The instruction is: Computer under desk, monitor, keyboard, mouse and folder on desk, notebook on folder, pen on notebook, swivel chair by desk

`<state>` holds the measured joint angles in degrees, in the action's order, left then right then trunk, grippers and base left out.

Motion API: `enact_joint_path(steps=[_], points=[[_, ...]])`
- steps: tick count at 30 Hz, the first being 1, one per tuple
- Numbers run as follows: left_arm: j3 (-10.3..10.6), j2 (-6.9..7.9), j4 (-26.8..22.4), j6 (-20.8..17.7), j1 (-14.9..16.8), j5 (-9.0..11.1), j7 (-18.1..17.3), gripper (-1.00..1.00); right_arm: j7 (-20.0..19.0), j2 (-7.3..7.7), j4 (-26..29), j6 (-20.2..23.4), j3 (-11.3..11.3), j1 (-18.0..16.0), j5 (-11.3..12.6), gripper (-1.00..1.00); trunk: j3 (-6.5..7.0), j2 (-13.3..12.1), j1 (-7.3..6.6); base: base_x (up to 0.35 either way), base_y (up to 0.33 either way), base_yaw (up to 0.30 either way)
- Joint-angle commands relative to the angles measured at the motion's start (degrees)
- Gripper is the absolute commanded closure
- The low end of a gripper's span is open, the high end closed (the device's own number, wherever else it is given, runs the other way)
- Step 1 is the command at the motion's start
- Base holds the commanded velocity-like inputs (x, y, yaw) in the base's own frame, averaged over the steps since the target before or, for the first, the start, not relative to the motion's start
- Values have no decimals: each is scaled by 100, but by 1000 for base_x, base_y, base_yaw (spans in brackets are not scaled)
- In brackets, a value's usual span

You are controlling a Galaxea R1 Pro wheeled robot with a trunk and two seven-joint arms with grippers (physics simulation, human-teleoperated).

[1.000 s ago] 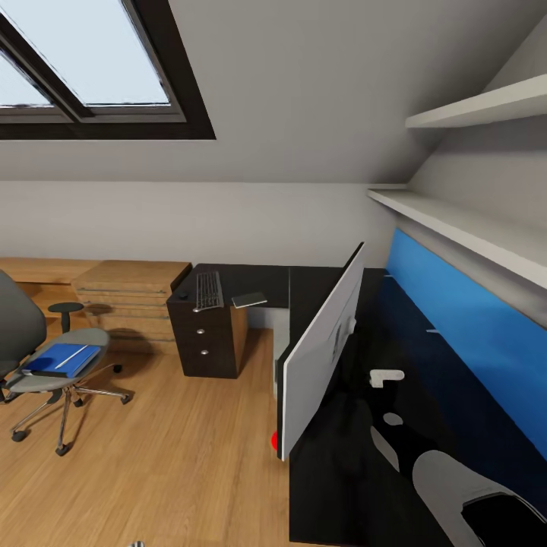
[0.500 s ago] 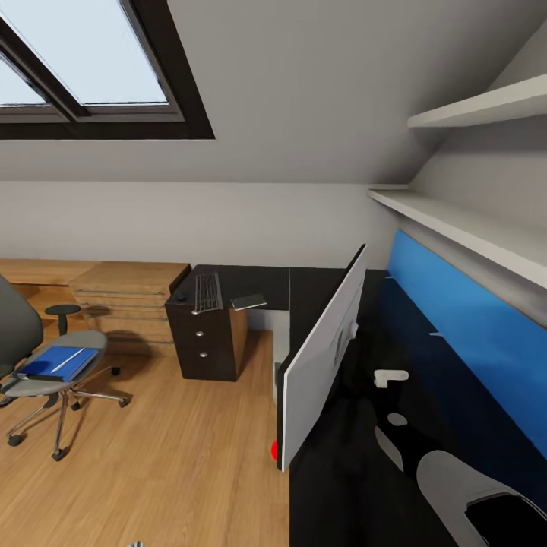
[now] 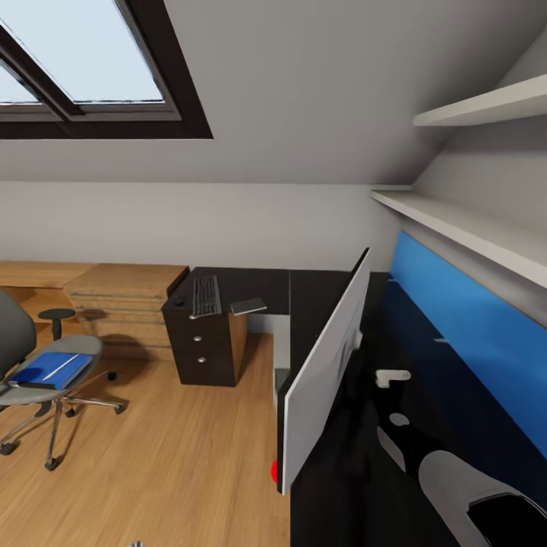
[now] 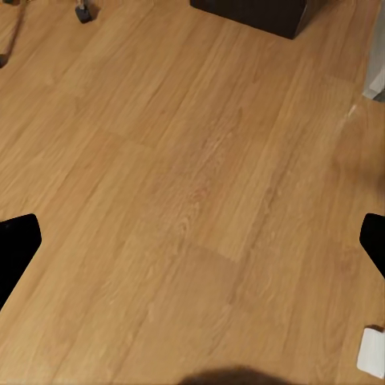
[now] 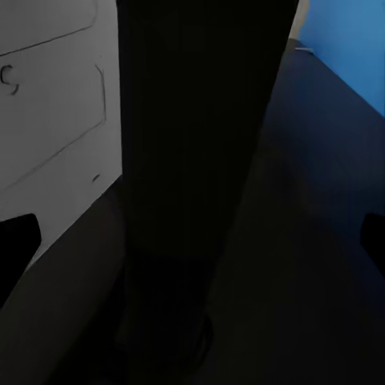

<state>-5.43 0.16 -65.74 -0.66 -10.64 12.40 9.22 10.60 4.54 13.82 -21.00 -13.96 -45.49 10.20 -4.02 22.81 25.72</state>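
The monitor (image 3: 323,365) stands on the black desk (image 3: 334,471) with its grey back toward the blue panel and a red dot at its lower corner. On the desk's far wing lie the keyboard (image 3: 205,295), the small mouse (image 3: 178,301) and the grey notebook (image 3: 248,306). The swivel chair (image 3: 23,334) stands at the left on the floor, apart from the desk. It carries the blue folder (image 3: 45,371) with a thin white pen (image 3: 61,367) on top. My right arm (image 3: 456,482) reaches over the desk; the right gripper (image 5: 192,245) is open, facing the monitor's stand. My left gripper (image 4: 192,245) hangs open over bare floor. The computer is hidden.
Black drawers (image 3: 199,346) sit under the desk's far wing, with low wooden cabinets (image 3: 121,292) to their left. Two white shelves (image 3: 463,220) run above the blue back panel (image 3: 471,334). A skylight (image 3: 83,68) is overhead. Wood floor (image 3: 175,456) stretches between chair and desk.
The whole picture has shifted slightly, the chair drifting left and the monitor right, so the camera has moved. None of the things has visibly moved.
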Motion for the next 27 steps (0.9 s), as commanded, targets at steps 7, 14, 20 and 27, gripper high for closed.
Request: enact_joint_path(steps=[7,14,20,27], points=[[7,2,-9,-3,0,52,19,-100,22,6,-1,-18,-46,-8,53,-100,-11,11,6,145,0,0],[7,2,-9,-10,0,52,19,-100,21,11,2,-18,-46,-4,53,-100,-11,11,6,22,0,0],[7,2,-7,-13,0,52,19,-100,21,11,0,-18,-46,-4,53,-100,-11,11,6,1,0,0],[7,2,-5,-11,0,52,19,-100,21,11,-2,-18,-46,-6,53,-100,-11,11,6,46,0,0]])
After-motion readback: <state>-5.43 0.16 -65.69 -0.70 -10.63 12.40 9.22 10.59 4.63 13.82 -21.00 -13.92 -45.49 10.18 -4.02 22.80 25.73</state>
